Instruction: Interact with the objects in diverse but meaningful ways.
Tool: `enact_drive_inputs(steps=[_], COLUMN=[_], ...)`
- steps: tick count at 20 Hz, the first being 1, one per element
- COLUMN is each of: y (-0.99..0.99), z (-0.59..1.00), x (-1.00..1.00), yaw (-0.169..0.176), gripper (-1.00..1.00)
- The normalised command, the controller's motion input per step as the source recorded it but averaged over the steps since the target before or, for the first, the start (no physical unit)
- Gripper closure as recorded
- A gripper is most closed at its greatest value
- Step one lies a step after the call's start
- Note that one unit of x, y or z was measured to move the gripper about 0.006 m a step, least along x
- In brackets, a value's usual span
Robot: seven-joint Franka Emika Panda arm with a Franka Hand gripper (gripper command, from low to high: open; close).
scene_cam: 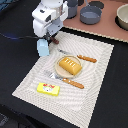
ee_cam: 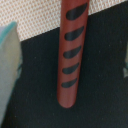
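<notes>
In the wrist view a dark red-brown sausage (ee_cam: pixel 72 52) with black score marks lies half on the woven placemat (ee_cam: pixel 40 15) and half on the black table, right under the camera. The light blue carton (ee_cam: pixel 9 70) stands close beside it and also shows in the exterior view (scene_cam: pixel 43 47). My gripper (scene_cam: pixel 50 38) hangs low over the mat's far corner next to the carton, hiding most of the sausage in that view. Its jaws look open, with bare table on both sides of the sausage. The bread loaf (scene_cam: pixel 69 65) sits on a plate (scene_cam: pixel 59 71). The yellow block (scene_cam: pixel 48 88) lies on the mat's near part.
A knife (scene_cam: pixel 81 57) and a fork (scene_cam: pixel 69 81) with orange handles flank the plate. Grey pots (scene_cam: pixel 90 14) and a beige bowl (scene_cam: pixel 123 16) stand on the tan board at the back. Black table surrounds the mat.
</notes>
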Motion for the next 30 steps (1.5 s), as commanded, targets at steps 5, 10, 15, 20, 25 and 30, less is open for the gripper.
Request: enact_drive_inputs(steps=[5,10,15,20,25,30], y=[-0.06,-0.19,-0.36,-0.41,-0.55,-0.57], z=[1.00,0.76,0.09,0.00,0.01,0.22], x=[-0.39,-0.16,0.10,0.01,0.09,0.33], yaw=[0.000,0.006,0.117,0.260,0.188,0.020], gripper=[-1.00,-1.00,-1.00,-1.00,-1.00,-1.00])
